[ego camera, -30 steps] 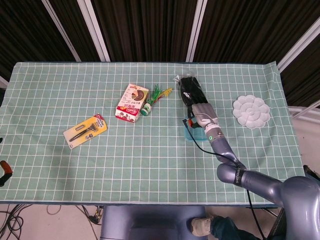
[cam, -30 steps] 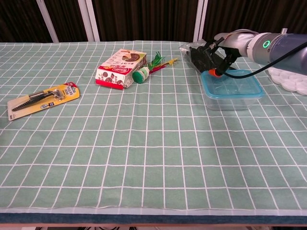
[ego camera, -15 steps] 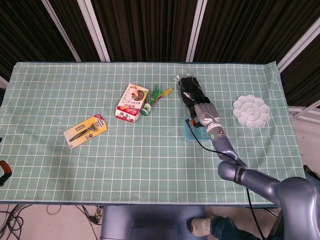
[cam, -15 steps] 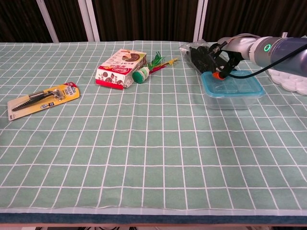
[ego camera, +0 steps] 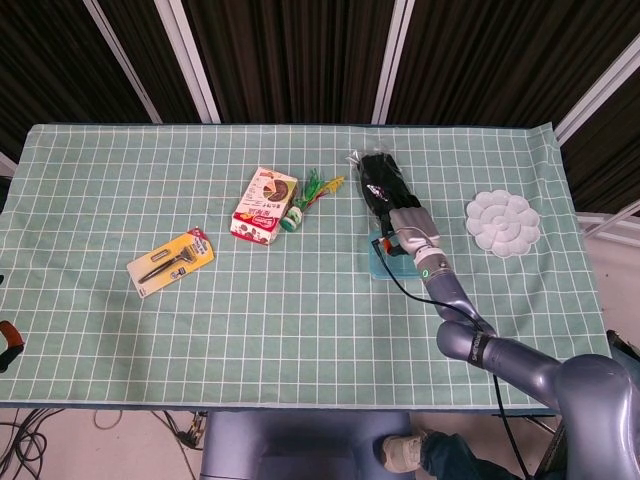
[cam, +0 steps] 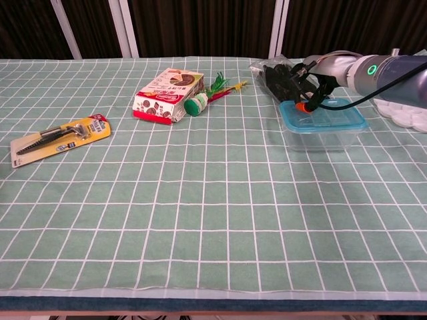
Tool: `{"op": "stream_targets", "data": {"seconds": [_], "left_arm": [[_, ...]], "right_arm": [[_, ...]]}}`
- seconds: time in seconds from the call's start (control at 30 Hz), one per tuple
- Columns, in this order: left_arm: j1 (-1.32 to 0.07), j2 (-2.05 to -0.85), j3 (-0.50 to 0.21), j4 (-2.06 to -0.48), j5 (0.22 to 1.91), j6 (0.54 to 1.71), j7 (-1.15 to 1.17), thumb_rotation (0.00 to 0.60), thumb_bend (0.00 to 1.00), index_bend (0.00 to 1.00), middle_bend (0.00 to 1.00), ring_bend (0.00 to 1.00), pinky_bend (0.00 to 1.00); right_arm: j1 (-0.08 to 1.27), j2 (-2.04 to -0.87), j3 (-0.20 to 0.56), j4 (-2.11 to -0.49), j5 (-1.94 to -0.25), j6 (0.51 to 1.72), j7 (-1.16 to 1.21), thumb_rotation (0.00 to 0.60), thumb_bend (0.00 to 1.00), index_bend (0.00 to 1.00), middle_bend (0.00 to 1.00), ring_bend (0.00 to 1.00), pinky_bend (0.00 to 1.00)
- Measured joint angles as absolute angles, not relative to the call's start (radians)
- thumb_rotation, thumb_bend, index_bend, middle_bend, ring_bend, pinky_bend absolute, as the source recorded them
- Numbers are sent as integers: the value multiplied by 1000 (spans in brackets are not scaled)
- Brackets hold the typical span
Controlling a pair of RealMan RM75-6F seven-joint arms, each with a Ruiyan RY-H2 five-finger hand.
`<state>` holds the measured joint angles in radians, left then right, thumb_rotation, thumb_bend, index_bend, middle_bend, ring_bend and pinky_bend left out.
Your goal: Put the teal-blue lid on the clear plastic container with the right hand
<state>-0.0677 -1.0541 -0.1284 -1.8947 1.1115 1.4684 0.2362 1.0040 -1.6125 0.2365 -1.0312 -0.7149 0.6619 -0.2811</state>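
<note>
We judge seating underway — right hand point(cam: 301, 85) fingers curled, pressing teal-blue lid point(cam: 325, 115) onto clear plastic container point(cam: 321, 139), grip unclear — next, press corners

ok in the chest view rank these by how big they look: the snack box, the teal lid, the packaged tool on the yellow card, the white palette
1. teal lid
2. packaged tool and snack box: too alike to separate
The white palette is cut off by the frame edge and partly behind the right arm, so it cannot be ranked.
</note>
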Motion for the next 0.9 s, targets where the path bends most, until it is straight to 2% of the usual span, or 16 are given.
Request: {"op": "stream_targets", "data": {"seconds": [0.3,0.9], "left_arm": [[-69,-1053,-127,-1895,1113,1467,236,600,771,49,0,0,0],[-69,-1055,-129,-1895,1115,1475,234,600,771,49,0,0,0]], "right_arm": [[982,-1559,275,-1052,-720,701,-248,600,456,580,36,0,0],[922,-1480,232,-1127,-711,703,-278,600,457,580,36,0,0]]}}
